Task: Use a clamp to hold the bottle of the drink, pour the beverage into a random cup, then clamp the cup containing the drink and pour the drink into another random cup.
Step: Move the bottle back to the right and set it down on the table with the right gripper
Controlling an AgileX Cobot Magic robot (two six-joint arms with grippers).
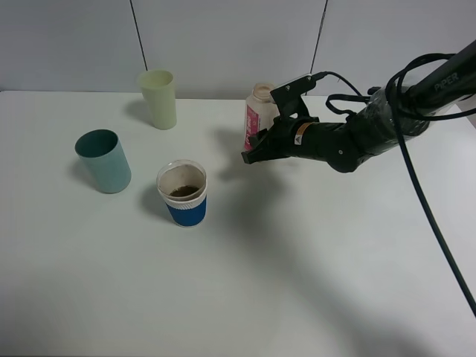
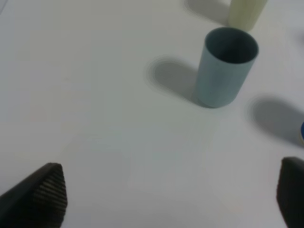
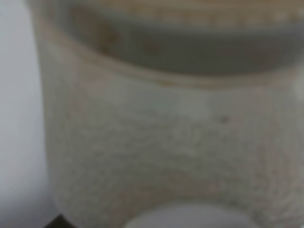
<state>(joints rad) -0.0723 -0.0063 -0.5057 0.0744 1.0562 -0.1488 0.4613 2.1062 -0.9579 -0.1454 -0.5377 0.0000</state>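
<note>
The pink-and-white drink bottle [image 1: 259,110] stands upright at the back middle of the table. My right gripper [image 1: 253,151] is around its lower part and looks shut on it. The bottle fills the blurred right wrist view [image 3: 161,142]. A white cup with a blue sleeve [image 1: 183,195] holds brown drink in front of and left of the bottle. A teal cup [image 1: 104,161] stands at the left and a pale green cup [image 1: 158,98] at the back. My left gripper [image 2: 168,202] is open and empty above bare table, near the teal cup [image 2: 223,66].
The white table [image 1: 297,282] stretches wide at the front and right. The right arm's black cables [image 1: 428,201] hang across the right side. The pale green cup [image 2: 244,12] shows at the edge of the left wrist view.
</note>
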